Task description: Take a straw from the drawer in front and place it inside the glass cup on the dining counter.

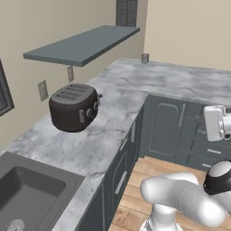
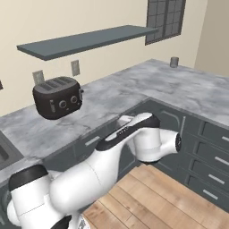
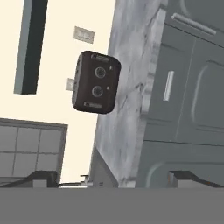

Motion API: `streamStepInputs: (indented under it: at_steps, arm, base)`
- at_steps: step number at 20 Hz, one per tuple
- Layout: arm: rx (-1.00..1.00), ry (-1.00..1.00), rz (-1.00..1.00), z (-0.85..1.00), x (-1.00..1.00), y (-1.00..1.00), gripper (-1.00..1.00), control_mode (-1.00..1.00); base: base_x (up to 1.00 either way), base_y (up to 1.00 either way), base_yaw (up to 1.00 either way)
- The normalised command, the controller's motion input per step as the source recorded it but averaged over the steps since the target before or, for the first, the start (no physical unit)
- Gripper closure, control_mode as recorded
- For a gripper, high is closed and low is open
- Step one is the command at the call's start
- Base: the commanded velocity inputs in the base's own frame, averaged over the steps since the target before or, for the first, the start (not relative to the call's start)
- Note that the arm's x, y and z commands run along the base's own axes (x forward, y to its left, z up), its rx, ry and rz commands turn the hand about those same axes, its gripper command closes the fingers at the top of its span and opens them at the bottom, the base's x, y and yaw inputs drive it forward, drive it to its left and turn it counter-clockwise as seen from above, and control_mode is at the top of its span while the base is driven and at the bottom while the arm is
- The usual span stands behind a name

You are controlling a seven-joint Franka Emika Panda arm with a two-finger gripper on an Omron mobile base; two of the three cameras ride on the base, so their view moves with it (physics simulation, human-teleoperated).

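We take the dark toaster (image 1: 73, 107) as our landmark: it stands on the grey marbled bench (image 1: 113, 117), close to the cream wall. Above it we see a long slate shelf (image 1: 83, 43), and two wall outlets (image 1: 43, 90) sit just behind it. To its near side a sink (image 1: 27, 194) is sunk into the bench. Below and beyond it run dark panelled cabinet doors (image 1: 164, 128) with slim silver handles, over a wooden floor (image 2: 165, 201). A dark-framed window (image 2: 165, 18) lies past the shelf's far end.

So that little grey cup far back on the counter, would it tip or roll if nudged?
The glass cup stands upright, so a low push would probably slide it. It looks small and light, so a high knock might topple it; being round, it would then likely roll.
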Motion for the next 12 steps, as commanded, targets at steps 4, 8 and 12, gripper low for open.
streamStepInputs:
  at_steps: [4, 8, 12]
  arm:
    - [0.22, 0.03, 0.0, -0.63, 0.0, -0.01, -1.0, -1.0]
    - [0.16, 0.05, 0.0, -0.63, 0.05, 0.0, -1.0, -1.0]
    - [0.1, 0.05, 0.0, -0.55, 0.1, 0.13, -1.0, -1.0]
  base:
    - [0.0, 0.0, 0.0]
    - [0.0, 0.0, 0.0]
    - [0.0, 0.0, 0.0]
